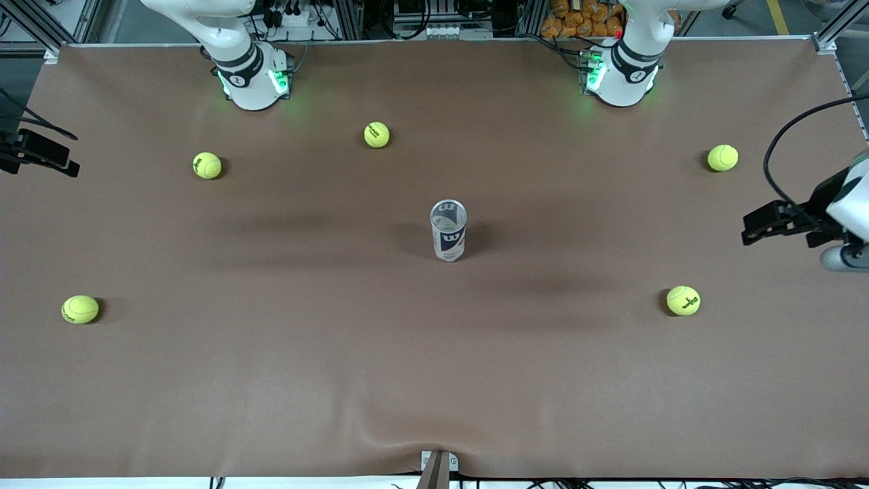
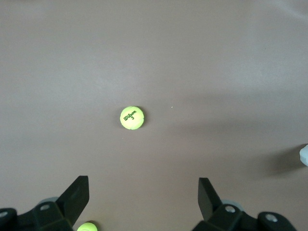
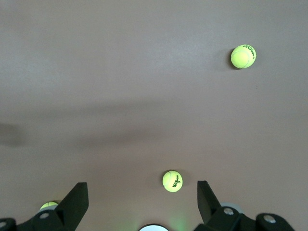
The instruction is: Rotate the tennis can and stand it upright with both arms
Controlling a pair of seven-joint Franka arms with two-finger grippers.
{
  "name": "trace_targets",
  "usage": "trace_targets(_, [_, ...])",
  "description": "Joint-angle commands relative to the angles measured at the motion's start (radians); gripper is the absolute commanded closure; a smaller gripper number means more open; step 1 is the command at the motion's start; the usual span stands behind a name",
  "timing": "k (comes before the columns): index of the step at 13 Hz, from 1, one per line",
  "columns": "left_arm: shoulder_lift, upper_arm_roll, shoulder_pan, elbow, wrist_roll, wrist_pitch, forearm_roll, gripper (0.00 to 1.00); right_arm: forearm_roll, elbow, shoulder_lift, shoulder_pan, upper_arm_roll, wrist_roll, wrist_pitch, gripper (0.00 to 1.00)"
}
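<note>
The tennis can (image 1: 448, 231) stands upright in the middle of the table, silvery rim up, a navy band with a white "W" above a white lower end. No gripper touches it. My left gripper (image 1: 750, 227) is open and empty, in the air over the left arm's end of the table; in the left wrist view (image 2: 143, 185) its jaws stand wide apart. A white sliver, perhaps the can (image 2: 304, 155), shows at that view's edge. My right gripper (image 1: 64, 159) is open and empty over the right arm's end; its jaws also stand wide apart in the right wrist view (image 3: 142, 190).
Several yellow-green tennis balls lie scattered on the brown table: one (image 1: 377, 134) and another (image 1: 207, 165) near the right arm's base (image 1: 252, 78), one (image 1: 80, 309) at that end, and two (image 1: 722, 157) (image 1: 683, 300) at the left arm's end.
</note>
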Motion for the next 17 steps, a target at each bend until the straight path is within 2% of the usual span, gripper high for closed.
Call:
trace_targets(1, [-0.079, -0.018, 0.011, -0.06, 0.012, -0.013, 0.015, 0.0, 0.012, 0.003, -0.003, -0.012, 0.005, 0.011, -0.009, 0.0])
trace_targets(3, [-0.176, -0.017, 0.009, -0.173, -0.005, -0.024, 0.001, 0.0, 0.012, 0.003, -0.003, -0.012, 0.005, 0.011, -0.009, 0.0])
trace_targets(6, [-0.256, -0.013, -0.004, -0.267, -0.019, -0.013, -0.015, 0.0, 0.012, 0.003, -0.003, -0.012, 0.005, 0.011, -0.009, 0.0])
trace_targets(9, [-0.276, -0.001, -0.001, -0.295, -0.017, -0.009, -0.015, 0.0, 0.012, 0.003, -0.003, -0.012, 0.005, 0.011, -0.008, 0.0])
trace_targets(11, [-0.326, -0.001, 0.0, -0.35, -0.017, -0.007, -0.015, 0.0, 0.012, 0.003, -0.003, -0.012, 0.005, 0.011, -0.009, 0.0])
trace_targets(17, [-0.316, 0.0, 0.003, -0.341, 0.024, 0.05, 0.001, 0.0, 0.012, 0.003, -0.003, -0.011, 0.005, 0.011, -0.009, 0.0])
